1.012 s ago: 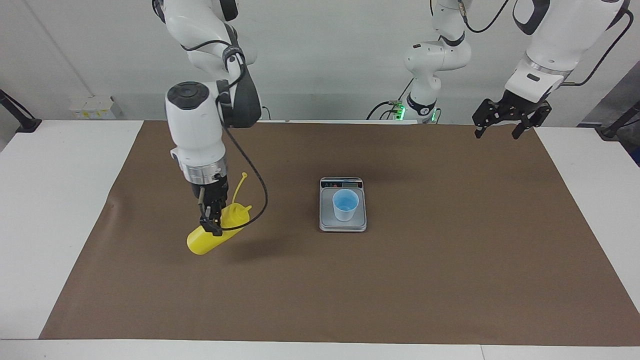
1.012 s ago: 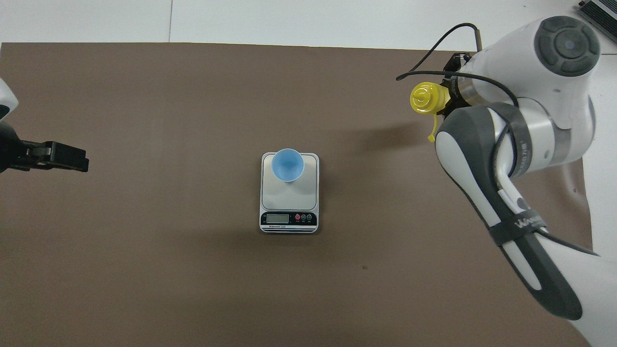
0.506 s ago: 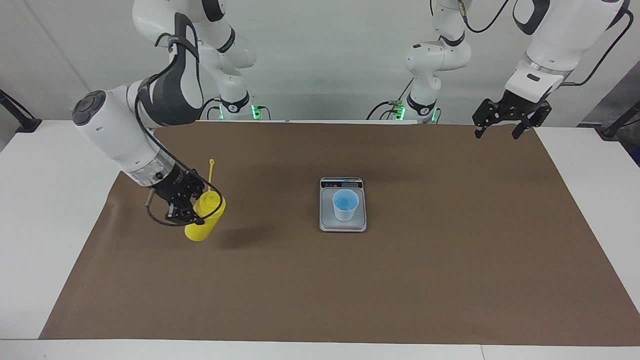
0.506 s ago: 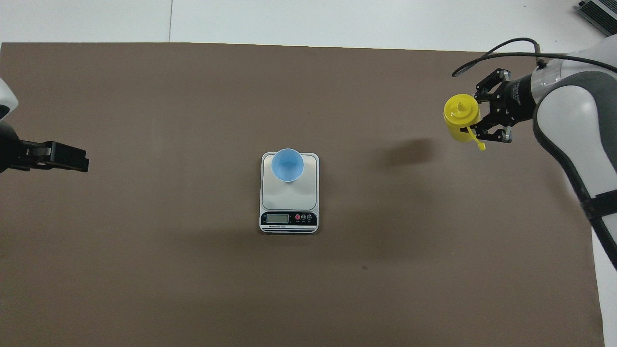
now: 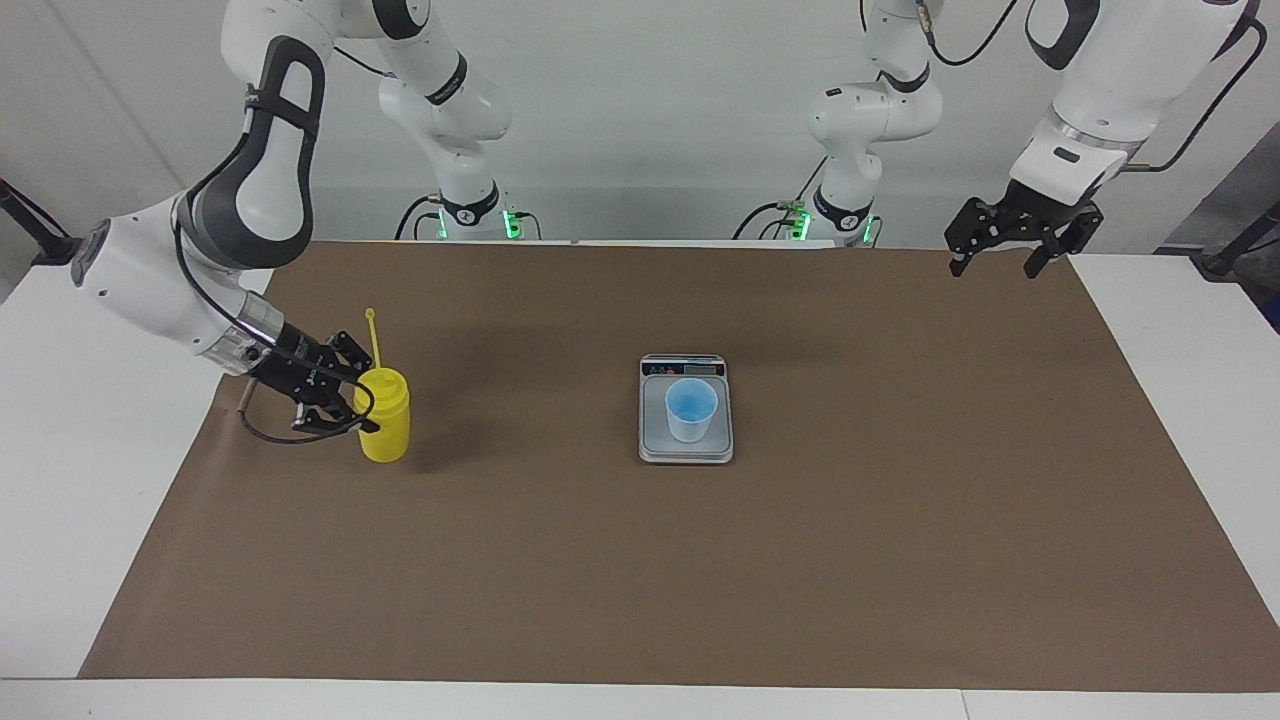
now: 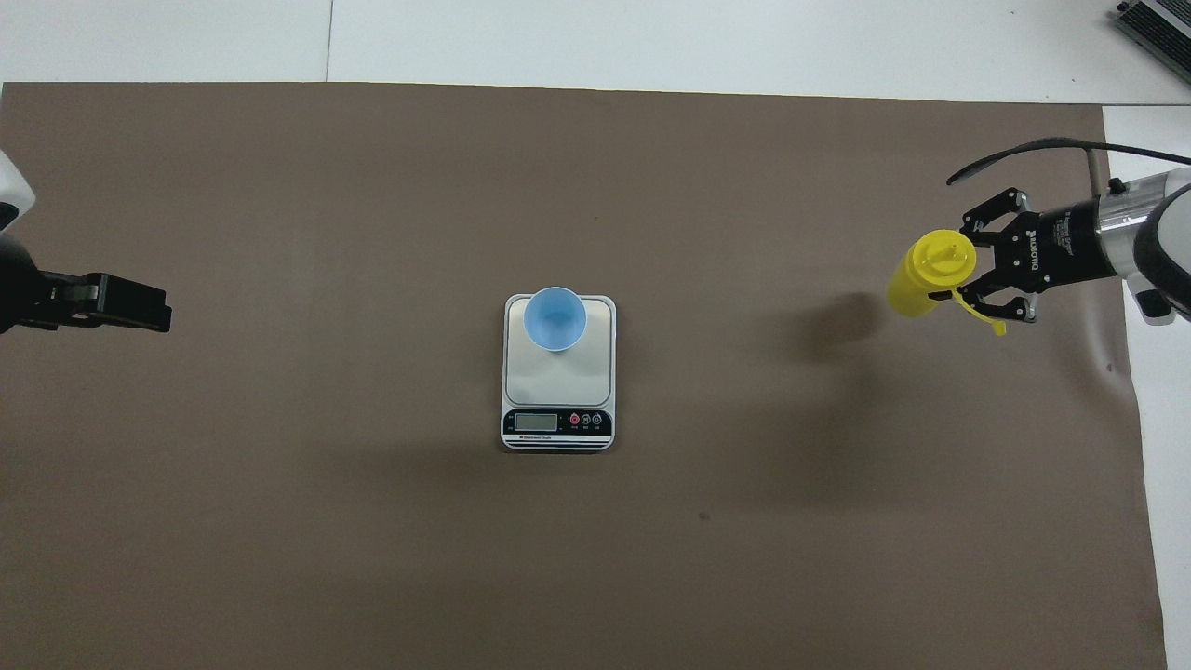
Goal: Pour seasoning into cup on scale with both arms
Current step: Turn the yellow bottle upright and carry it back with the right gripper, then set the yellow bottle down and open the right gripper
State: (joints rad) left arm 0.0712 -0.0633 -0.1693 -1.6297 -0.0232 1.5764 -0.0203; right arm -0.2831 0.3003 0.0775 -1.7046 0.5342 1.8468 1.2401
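The right gripper [image 5: 352, 402] has its jaws closed on the bottle [image 5: 385, 415], upright near the right arm's end of the table [image 5: 900, 560]. The cup [image 5: 691, 410] stands on the scale [image 5: 685, 447], mid-table. The left gripper [image 5: 1010, 252] waits with jaws open over the table's edge at its own end. Lower the bottle upright to the mat (the cap dangles on its strap), then open the jaws to let go.

Yellow bottle [image 5: 385, 415]; pale blue cup [image 5: 691, 409]; silver-grey scale [image 5: 653, 438]; brown mat [image 5: 900, 520].
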